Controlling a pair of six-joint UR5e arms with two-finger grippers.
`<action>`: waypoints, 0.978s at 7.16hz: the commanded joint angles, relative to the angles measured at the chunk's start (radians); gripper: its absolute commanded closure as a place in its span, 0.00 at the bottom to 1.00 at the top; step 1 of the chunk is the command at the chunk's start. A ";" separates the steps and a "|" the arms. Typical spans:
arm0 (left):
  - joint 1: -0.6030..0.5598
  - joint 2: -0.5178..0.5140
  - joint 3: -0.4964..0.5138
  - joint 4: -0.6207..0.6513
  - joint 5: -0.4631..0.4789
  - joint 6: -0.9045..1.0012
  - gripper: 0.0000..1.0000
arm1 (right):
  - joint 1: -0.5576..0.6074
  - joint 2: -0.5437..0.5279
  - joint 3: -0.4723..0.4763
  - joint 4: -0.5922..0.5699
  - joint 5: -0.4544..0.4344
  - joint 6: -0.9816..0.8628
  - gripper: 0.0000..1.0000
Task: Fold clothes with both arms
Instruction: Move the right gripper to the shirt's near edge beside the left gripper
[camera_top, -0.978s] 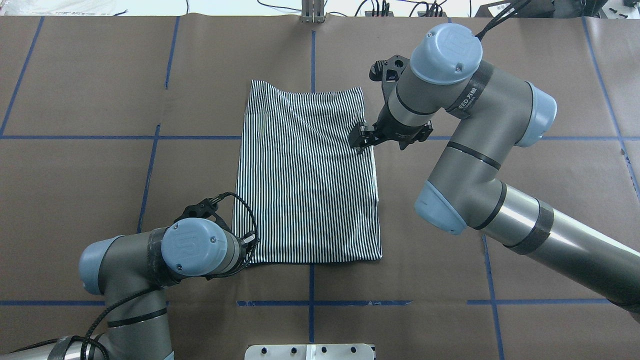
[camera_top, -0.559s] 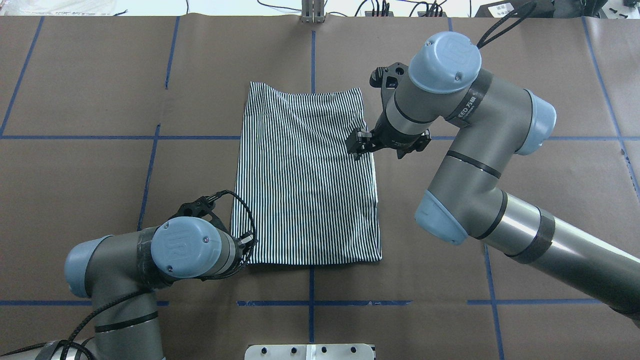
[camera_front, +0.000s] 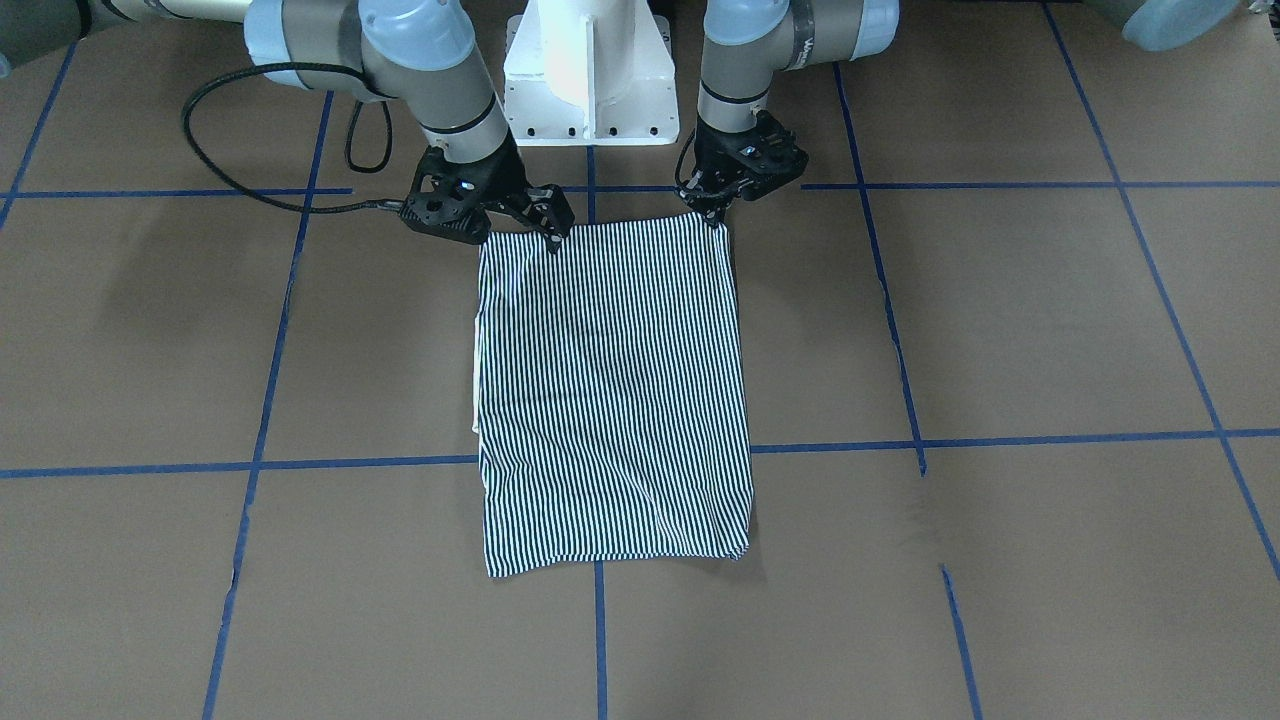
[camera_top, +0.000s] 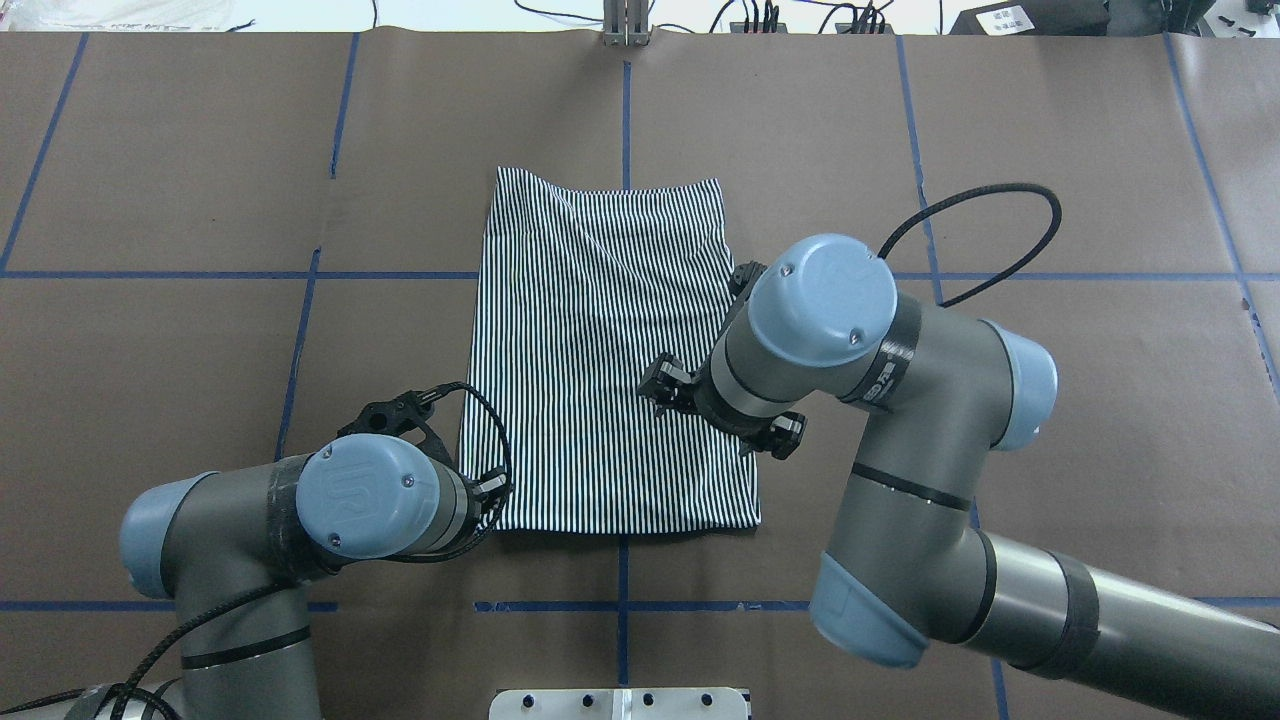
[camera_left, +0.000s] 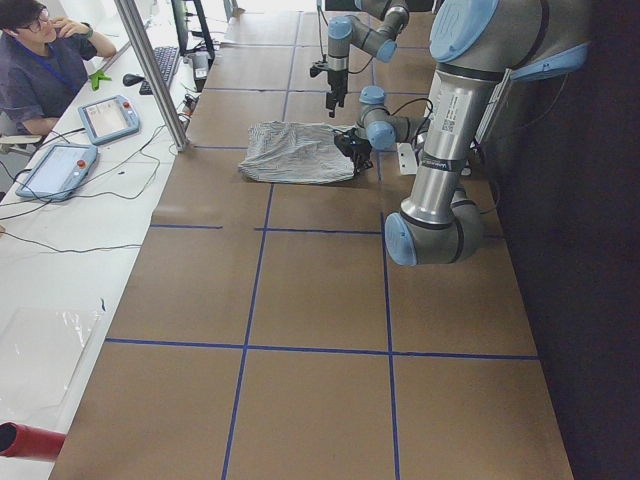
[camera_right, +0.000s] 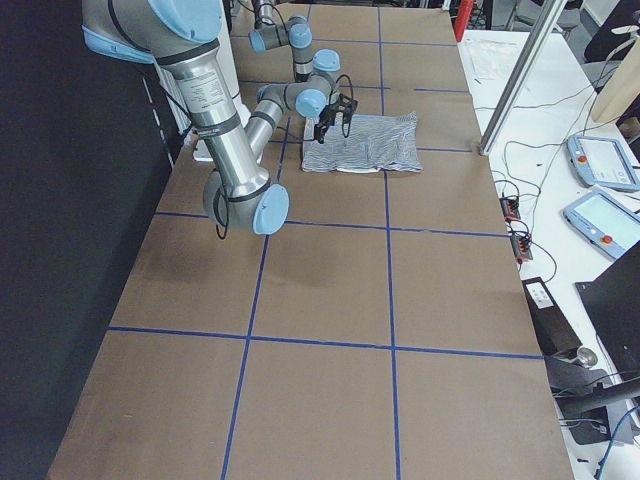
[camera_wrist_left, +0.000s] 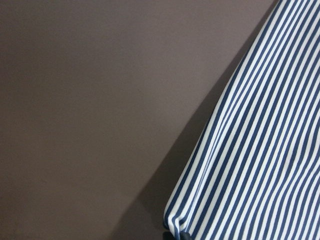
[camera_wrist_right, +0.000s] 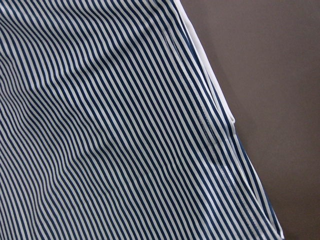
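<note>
The left gripper (camera_front: 712, 212) has its fingers closed on one robot-side corner of the striped shirt (camera_top: 600, 350). The fabric is bunched at its tips and raised slightly off the brown table (camera_top: 200, 350), and the rest of the shirt lies flat as a folded rectangle stretching away from it toward the table's far side. The right gripper (camera_front: 548, 225) hangs above the shirt's opposite side edge, fingers apart and holding nothing, with striped cloth and its white edge directly beneath it.
</note>
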 joint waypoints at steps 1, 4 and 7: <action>0.000 -0.001 0.001 -0.001 0.001 0.002 1.00 | -0.101 0.000 0.000 -0.007 -0.101 0.318 0.00; 0.000 -0.006 -0.009 -0.001 0.001 0.001 1.00 | -0.135 0.011 -0.072 -0.012 -0.181 0.363 0.00; 0.000 -0.008 -0.009 -0.001 0.001 0.001 1.00 | -0.151 0.005 -0.114 -0.012 -0.181 0.363 0.00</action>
